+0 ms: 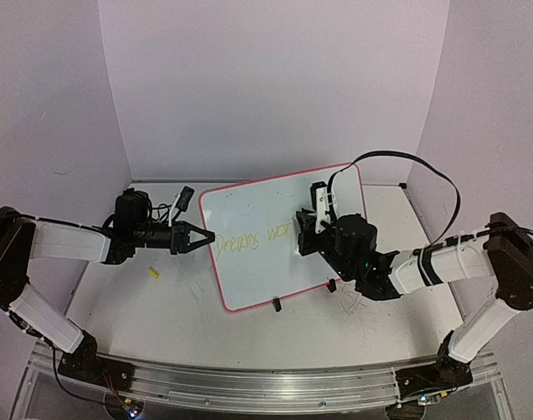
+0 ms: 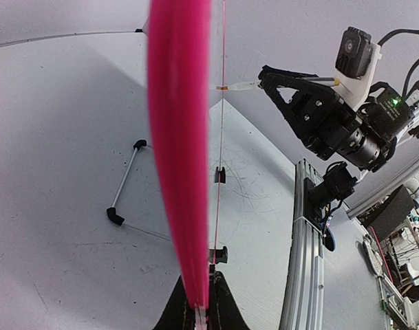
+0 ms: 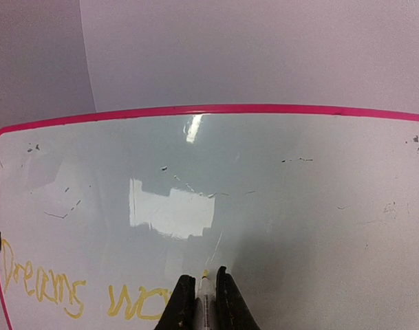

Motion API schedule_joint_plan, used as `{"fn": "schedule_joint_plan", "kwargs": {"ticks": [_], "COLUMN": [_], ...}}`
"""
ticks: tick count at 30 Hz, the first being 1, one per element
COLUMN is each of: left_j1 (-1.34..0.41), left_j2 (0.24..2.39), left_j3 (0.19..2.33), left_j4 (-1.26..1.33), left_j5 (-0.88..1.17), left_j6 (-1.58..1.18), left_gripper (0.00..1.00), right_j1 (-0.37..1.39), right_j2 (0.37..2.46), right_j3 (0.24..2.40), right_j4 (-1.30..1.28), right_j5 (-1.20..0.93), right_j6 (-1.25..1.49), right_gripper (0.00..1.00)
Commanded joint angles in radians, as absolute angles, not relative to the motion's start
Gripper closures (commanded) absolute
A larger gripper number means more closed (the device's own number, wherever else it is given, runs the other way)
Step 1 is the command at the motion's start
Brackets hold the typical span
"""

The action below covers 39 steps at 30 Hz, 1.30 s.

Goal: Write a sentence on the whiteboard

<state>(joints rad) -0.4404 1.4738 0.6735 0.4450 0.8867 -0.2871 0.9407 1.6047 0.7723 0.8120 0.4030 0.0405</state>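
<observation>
The left arm (image 1: pixel 65 241) and right arm (image 1: pixel 441 262) both have smooth white link shells set between bulky black joint housings. The left tool (image 1: pixel 206 236) and right tool (image 3: pixel 202 295) are black, with tapering angular fingers. A black cable (image 1: pixel 415 156) loops at the right wrist, beside a small green light (image 2: pixel 395 102).

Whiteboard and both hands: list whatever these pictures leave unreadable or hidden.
- Top external: the right hand covers the sentence after "wor".
- Right wrist: the fingers hide the lettering after "wo"; the hand hides most of the marker.
- Left wrist: the whiteboard shows edge-on, its writing face unseen; the left hand is mostly cut off.
- Top external: the yellow bit is too small to identify.
</observation>
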Motion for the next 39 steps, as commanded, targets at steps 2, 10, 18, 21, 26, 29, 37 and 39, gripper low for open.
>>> {"fn": "schedule_joint_plan", "kwargs": {"ticks": [2,10,18,21,26,29,37,39], "left_j1": [-0.461,-0.461,-0.461,-0.461,-0.462,-0.462,-0.462,-0.461], "left_j2": [1.462,1.47,1.468,1.468,1.465,1.46,1.46,1.459], "left_j3": [0.692,0.696,0.696,0.697,0.695,0.693,0.693,0.692], "left_j4": [0.438,0.437,0.437,0.437,0.435,0.436,0.436,0.436], "left_j5": [0.863,0.866,0.866,0.866,0.866,0.864,0.864,0.864], "left_j6": [-0.219,-0.219,-0.221,-0.222,-0.222,-0.222,-0.222,-0.222], "left_gripper": [1.0,1.0,1.0,1.0,1.0,1.0,1.0,1.0], "right_j1": [0.95,0.97,0.977,0.976,0.976,0.975,0.963,0.96], "right_j2": [1.599,1.595,1.573,1.563,1.541,1.516,1.543,1.563], "right_j3": [0.759,0.73,0.702,0.706,0.714,0.697,0.74,0.755], "right_j4": [0.775,0.763,0.754,0.755,0.795,0.847,0.866,0.863], "right_j5": [0.416,0.431,0.476,0.505,0.475,0.401,0.372,0.373], "right_j6": [0.073,0.101,0.118,0.103,0.068,0.053,0.038,0.036], "right_gripper": [1.0,1.0,1.0,1.0,1.0,1.0,1.0,1.0]}}
